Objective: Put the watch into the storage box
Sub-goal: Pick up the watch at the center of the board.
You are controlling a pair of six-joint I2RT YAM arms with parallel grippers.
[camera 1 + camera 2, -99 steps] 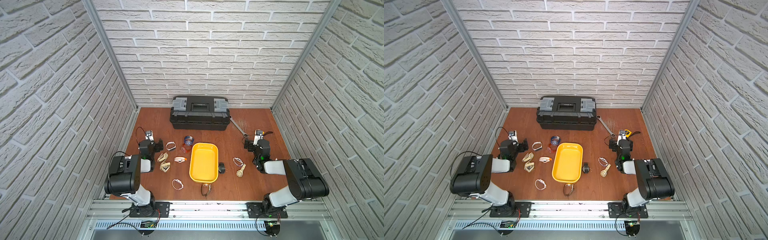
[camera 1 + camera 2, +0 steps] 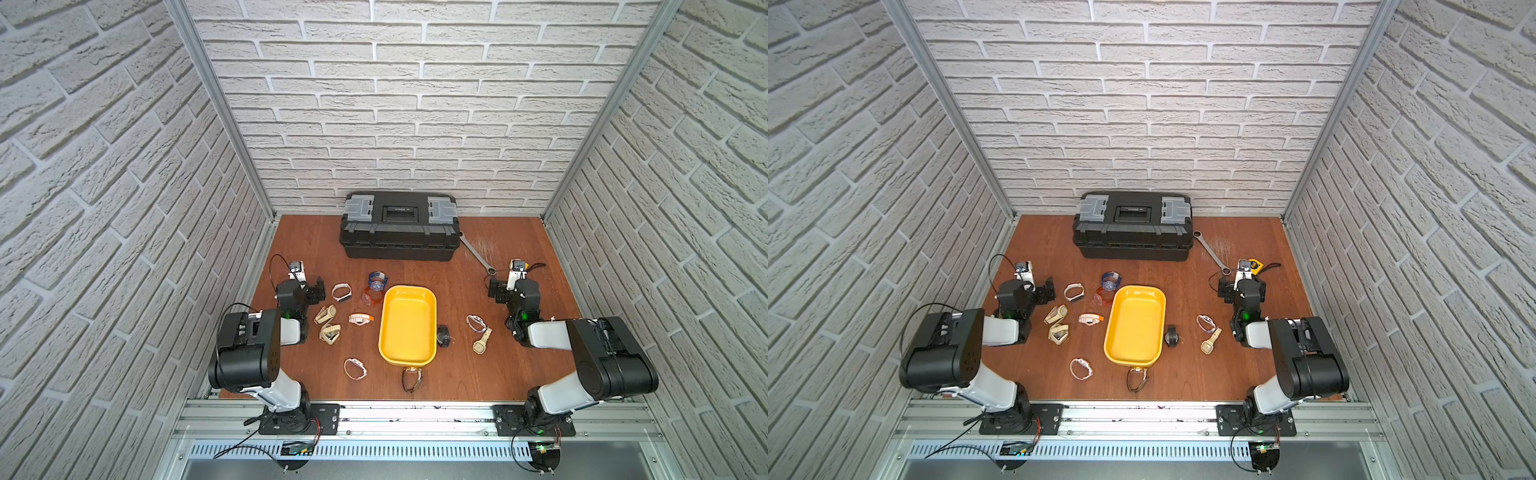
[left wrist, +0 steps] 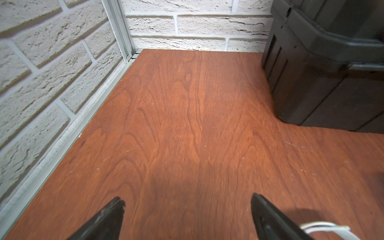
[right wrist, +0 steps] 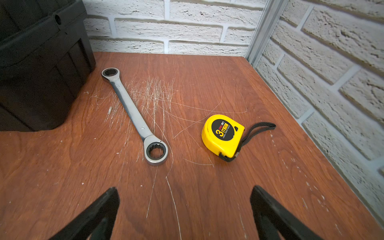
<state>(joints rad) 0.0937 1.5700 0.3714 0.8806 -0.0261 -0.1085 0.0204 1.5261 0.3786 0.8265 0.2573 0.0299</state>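
Two high overhead views of whole table (image 2: 498,374); wrist views low, toward toolbox (image 3: 332,83)

The left arm (image 2: 249,353) stands at the lower left of the frame in both top views. Its black elbow block is raised and its white forearm reaches up-frame to the wrist. The left gripper (image 2: 298,290) sits low at mid-left, pointing toward the top of the frame, jaws spread wide and holding nothing. Its dark fingertips (image 3: 115,207) are well apart. The right arm (image 2: 606,361) mirrors this pose at the lower right. The right gripper (image 2: 513,290) sits at mid-right, also pointing up-frame, jaws wide and empty, its fingertips (image 4: 110,197) well apart.
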